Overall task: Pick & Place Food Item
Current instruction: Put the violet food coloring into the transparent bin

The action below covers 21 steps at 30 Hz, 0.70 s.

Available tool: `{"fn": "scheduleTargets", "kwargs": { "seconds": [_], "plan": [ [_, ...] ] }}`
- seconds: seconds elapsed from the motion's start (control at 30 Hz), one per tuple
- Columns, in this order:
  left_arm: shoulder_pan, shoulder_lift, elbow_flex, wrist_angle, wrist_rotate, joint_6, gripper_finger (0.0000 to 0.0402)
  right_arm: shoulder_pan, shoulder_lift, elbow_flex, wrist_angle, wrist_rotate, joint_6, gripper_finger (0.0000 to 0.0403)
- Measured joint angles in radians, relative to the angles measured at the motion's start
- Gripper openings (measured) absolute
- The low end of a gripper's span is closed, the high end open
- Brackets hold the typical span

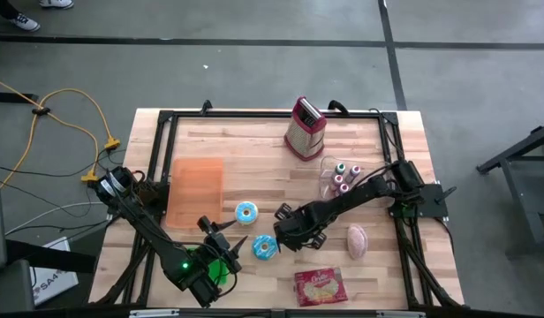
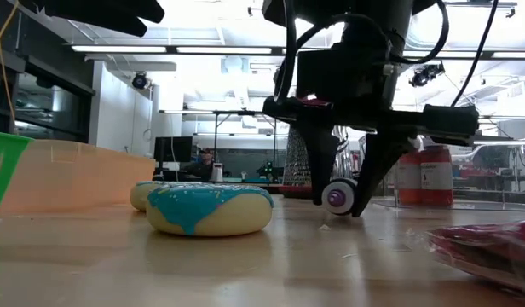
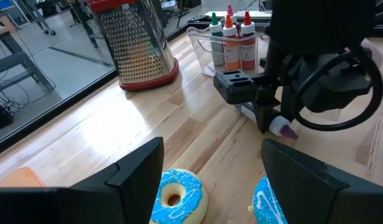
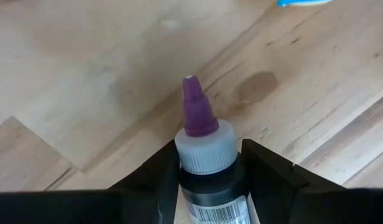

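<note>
A small dark bottle with a white collar and a purple nozzle cap (image 4: 200,134) lies level between the fingers of my right gripper (image 1: 290,231), just above the wooden table (image 1: 254,150) near its middle. Whether the bottle rests on the wood I cannot tell. Two blue-iced donuts (image 1: 246,212) (image 1: 264,248) lie flat on the table to the gripper's left. My left gripper (image 1: 226,237) hovers open near the front left, pointing toward the donuts (image 3: 176,196) with nothing between its fingers. My right gripper pinches the bottle's dark body just below the white collar (image 4: 207,163) between its two fingers (image 4: 148,180). The fingers come from above, pointing steeply down, and lie across the bottle. The purple nozzle (image 2: 339,198) sticks out level past the fingers.
A red-topped metal grater (image 1: 305,128) stands at the far edge. A clear box of bottles (image 1: 341,177) sits to the right of the middle. A pink food piece (image 1: 357,239) and a red packet (image 1: 320,287) lie front right, an orange board (image 1: 195,187) left, and a green basket (image 1: 221,269) under the left arm.
</note>
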Motion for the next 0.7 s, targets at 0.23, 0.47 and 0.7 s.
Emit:
{"fn": "scheduleTargets", "kwargs": {
  "seconds": [0.23, 0.47, 0.7],
  "plan": [
    [0.0, 0.0, 0.0, 0.0, 0.0, 0.0, 0.0262, 0.0, 0.0, 0.0, 0.008, -0.003, 0.002, 0.0149],
    [0.0, 0.0, 0.0, 0.0, 0.001, 0.0, 0.0262, -0.004, -0.004, 0.0, 0.051, 0.004, 0.129, 0.0147],
    [0.0, 0.0, 0.0, 0.0, 0.003, 0.009, 0.0262, -0.019, -0.069, 0.002, 0.07, -0.009, 0.276, 0.0146]
  ]
}}
